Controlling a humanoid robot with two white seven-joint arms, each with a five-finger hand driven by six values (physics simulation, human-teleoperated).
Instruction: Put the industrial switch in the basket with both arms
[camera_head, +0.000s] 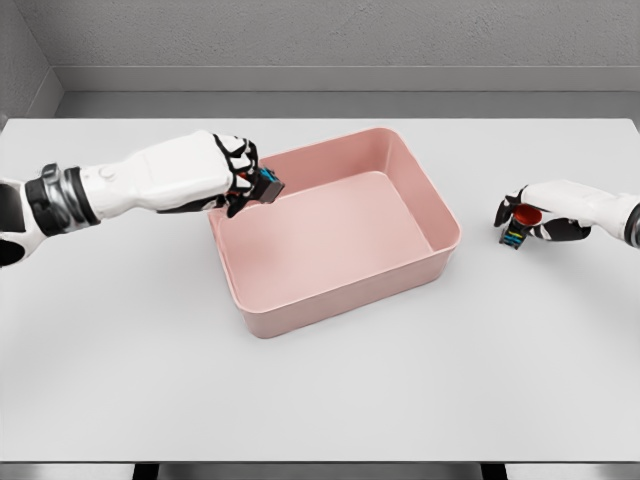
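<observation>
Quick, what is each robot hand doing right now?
Left hand: shut on a small switch over the pink basket rim.
Right hand: shut on a red-topped switch, apart from the basket.

In front of me the pale grey worktop (320, 400) spreads wide under my arms, reaching to a grey wall at the back. Sitting directly on it, near its middle and turned at a slight angle, is a pink rectangular basket (420, 190), open at the top.
</observation>
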